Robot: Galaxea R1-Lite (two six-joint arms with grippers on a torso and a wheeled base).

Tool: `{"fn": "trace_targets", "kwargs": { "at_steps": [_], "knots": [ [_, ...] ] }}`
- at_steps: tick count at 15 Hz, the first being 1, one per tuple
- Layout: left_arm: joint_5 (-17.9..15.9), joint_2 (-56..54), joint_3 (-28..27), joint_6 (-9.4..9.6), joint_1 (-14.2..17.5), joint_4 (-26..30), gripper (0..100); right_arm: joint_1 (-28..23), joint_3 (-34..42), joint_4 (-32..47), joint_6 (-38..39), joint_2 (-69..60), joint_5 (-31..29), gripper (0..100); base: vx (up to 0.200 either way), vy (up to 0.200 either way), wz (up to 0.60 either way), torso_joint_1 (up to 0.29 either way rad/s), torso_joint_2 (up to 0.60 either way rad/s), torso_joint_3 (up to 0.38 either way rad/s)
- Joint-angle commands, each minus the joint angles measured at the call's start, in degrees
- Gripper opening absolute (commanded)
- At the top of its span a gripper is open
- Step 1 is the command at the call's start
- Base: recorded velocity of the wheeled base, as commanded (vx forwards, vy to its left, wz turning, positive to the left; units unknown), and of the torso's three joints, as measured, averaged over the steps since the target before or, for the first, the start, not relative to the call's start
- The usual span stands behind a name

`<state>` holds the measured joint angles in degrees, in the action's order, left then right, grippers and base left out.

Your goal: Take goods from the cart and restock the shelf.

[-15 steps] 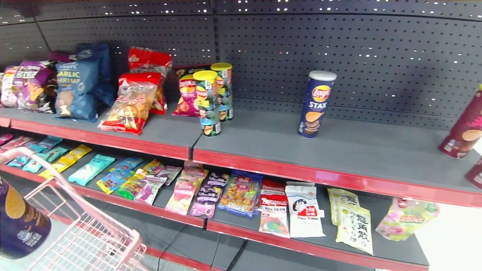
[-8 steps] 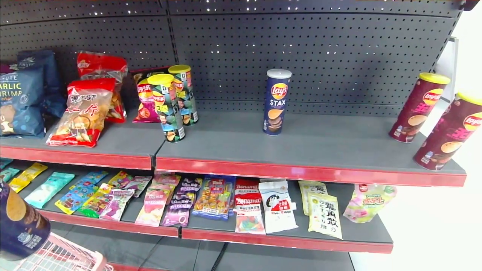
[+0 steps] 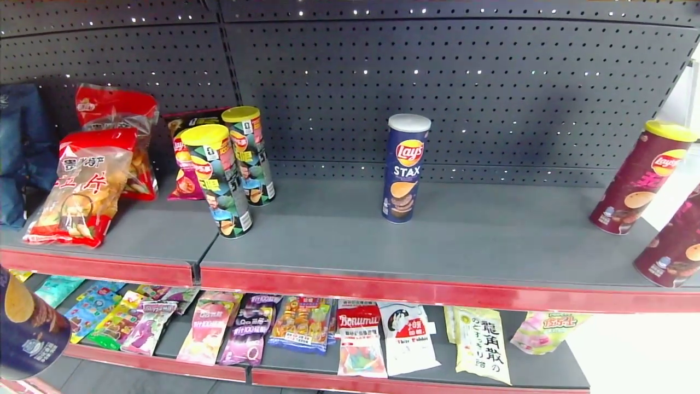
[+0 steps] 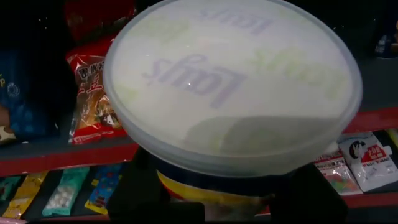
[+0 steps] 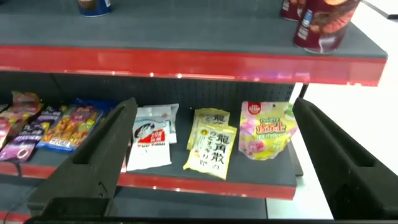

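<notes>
A dark blue chip can with a clear plastic lid is held at the lower left, in front of the lower shelf. My left gripper is shut on its body, with dark fingers on both sides below the lid. A matching blue can stands upright in the middle of the grey upper shelf. Facing the lower shelf of candy packets, my right gripper is open, with nothing between its fingers.
Two yellow-lidded cans and red snack bags stand left of the blue can. Two maroon cans stand at the shelf's right end. Bare shelf lies on both sides of the blue can. A pegboard wall backs the shelf.
The whole head picture has shifted, so the camera has turned right toward the shelf; the pink cart has left the picture. The held can stays at the lower left.
</notes>
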<state>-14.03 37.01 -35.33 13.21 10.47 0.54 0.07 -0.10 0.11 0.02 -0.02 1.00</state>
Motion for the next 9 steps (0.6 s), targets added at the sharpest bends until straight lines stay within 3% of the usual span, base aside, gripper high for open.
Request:
{"fn": "trace_targets", "kwargs": {
  "at_steps": [1, 7, 9],
  "knots": [
    [-0.29, -1.85, 0.17, 0.23, -0.01, 0.43, 0, 0.01, 0.01, -0.02, -0.02, 0.02, 0.06, 100, 0.000, 0.000, 0.00, 0.000, 0.00, 0.000],
    [-0.56, -11.08, 5.80, -0.12, -0.10, 2.28, 0, 0.10, -0.78, -0.02, -2.05, 0.02, 0.85, 100, 0.000, 0.000, 0.00, 0.000, 0.00, 0.000],
    [-2.14, -13.54, 7.82, -0.21, -1.16, 2.19, 0, 1.07, -21.44, 0.24, 0.06, 21.29, 6.47, 100, 0.000, 0.000, 0.00, 0.000, 0.00, 0.000]
  ]
}}
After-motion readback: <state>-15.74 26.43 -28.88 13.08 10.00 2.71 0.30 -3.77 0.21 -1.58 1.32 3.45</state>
